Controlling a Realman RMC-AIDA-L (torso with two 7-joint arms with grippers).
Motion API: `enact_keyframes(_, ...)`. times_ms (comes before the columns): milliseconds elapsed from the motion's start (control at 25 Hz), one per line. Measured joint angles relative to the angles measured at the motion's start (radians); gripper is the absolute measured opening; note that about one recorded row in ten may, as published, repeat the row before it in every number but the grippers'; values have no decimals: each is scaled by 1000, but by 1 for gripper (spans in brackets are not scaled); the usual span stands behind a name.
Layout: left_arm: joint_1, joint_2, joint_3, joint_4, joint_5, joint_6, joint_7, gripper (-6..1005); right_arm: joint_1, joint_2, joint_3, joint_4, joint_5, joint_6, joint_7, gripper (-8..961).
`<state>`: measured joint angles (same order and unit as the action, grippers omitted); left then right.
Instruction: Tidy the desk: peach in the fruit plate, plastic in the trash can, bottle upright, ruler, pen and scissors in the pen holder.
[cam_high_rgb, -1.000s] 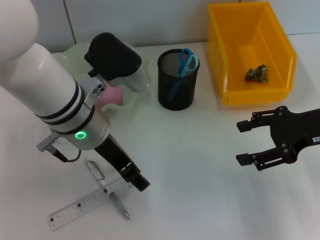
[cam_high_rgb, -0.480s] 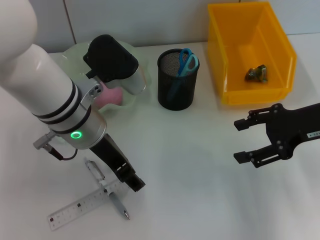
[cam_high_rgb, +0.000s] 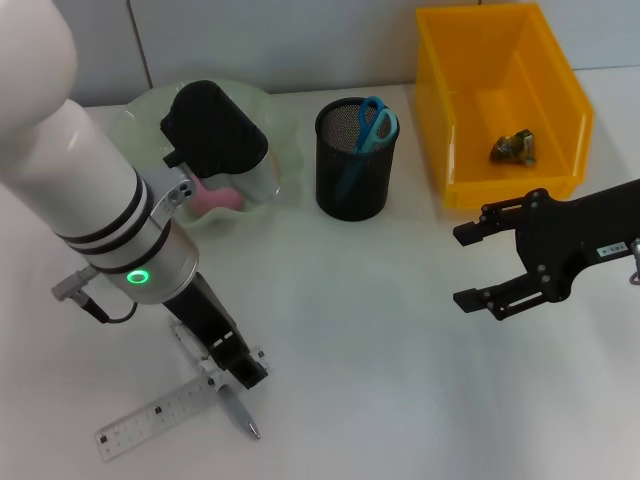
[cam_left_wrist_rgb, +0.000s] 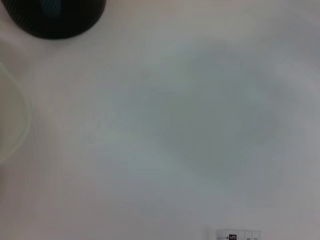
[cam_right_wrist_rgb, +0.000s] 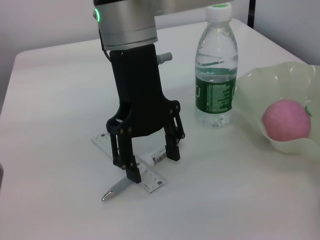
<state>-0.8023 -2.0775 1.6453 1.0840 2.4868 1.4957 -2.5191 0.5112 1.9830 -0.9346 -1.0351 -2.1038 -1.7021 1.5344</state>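
The pen (cam_high_rgb: 232, 408) lies on the table (cam_high_rgb: 380, 330) near the front edge, crossing over the clear ruler (cam_high_rgb: 165, 410), with its tip pointing toward the robot. The left gripper (cam_right_wrist_rgb: 150, 162) stands upright over that crossing with its fingers apart, one on each side of the pen and ruler and close to the table. This looks like the set-up for a pinch on one of them, probably the pen; nothing is held yet.

The right gripper (cam_high_rgb: 478, 267) hangs wide open and empty above bare table in front of the yellow bin (cam_high_rgb: 500, 110), apparently waiting.

The rest seems done. The scissors (cam_high_rgb: 372, 122) stand in the black mesh holder (cam_high_rgb: 354, 160), crumpled plastic (cam_high_rgb: 512, 148) sits in the bin, and the pink peach (cam_right_wrist_rgb: 286, 120) rests in the pale plate (cam_right_wrist_rgb: 300, 145).

The head view hides the bottle behind the left arm. The right wrist view shows the bottle (cam_right_wrist_rgb: 215, 75) upright beside the plate, and it also shows the left fingers' spread. The left wrist view gives only table, the holder's base, the plate's edge and a ruler end.
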Motion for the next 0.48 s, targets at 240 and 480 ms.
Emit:
enact_keyframes(240,3,-1,22,-2,2,-23,0,776,14,2,-1,-2,-10,1,8,818)
enact_keyframes(480,4,-1,56,-1,-4,-36,1,775,15,10,-1,-7,-12,8,8,818)
